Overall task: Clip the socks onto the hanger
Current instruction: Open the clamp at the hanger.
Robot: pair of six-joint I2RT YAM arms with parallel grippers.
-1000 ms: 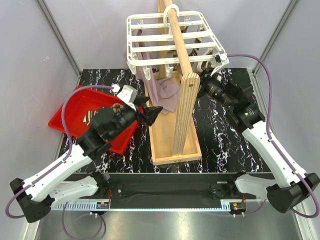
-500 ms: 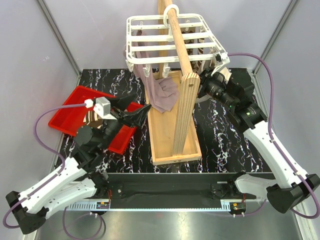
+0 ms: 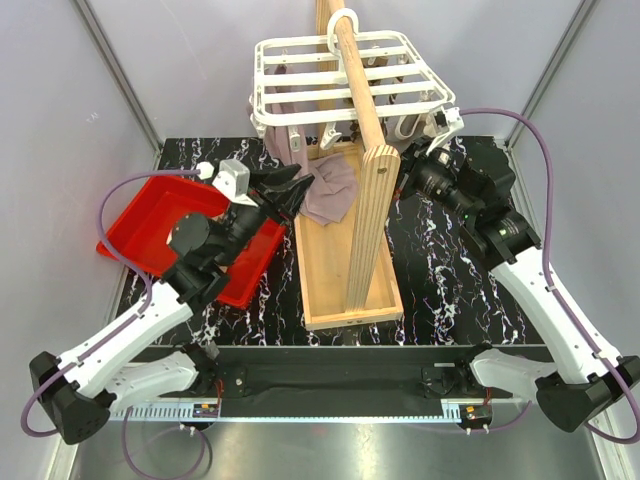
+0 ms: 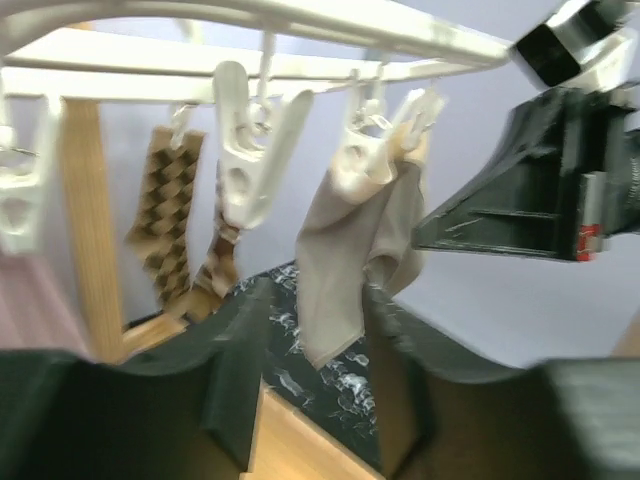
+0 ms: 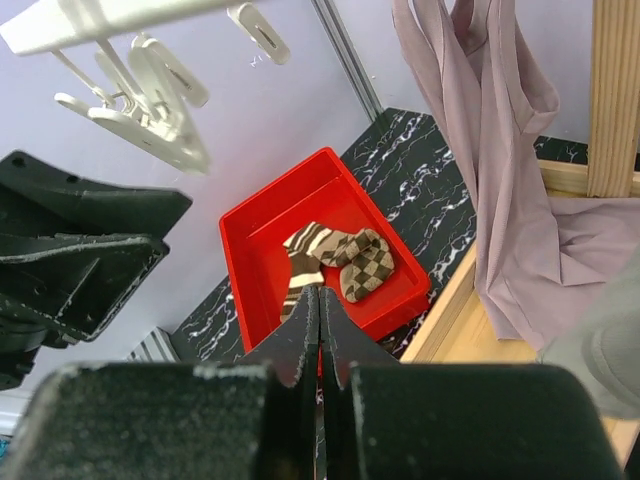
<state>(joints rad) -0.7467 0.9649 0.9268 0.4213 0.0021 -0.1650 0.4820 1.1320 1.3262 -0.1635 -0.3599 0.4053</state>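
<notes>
Black marbled worktop [image 3: 440,280] between pale grey walls [image 3: 180,60]; left end effector [image 4: 313,310] parted, empty; right end effector [image 5: 320,300] clenched, empty.

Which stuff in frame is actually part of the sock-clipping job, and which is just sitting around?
Job: hanger; clip pegs; mauve sock hanging under it; beige sock and checkered sock on pegs; patterned socks in the red bin.
Just there: wooden stand carrying the hanger; marbled table.

pale lilac walls [image 3: 180,80], black white-veined marble table [image 3: 450,290], grey metal corner struts [image 3: 115,70]
</notes>
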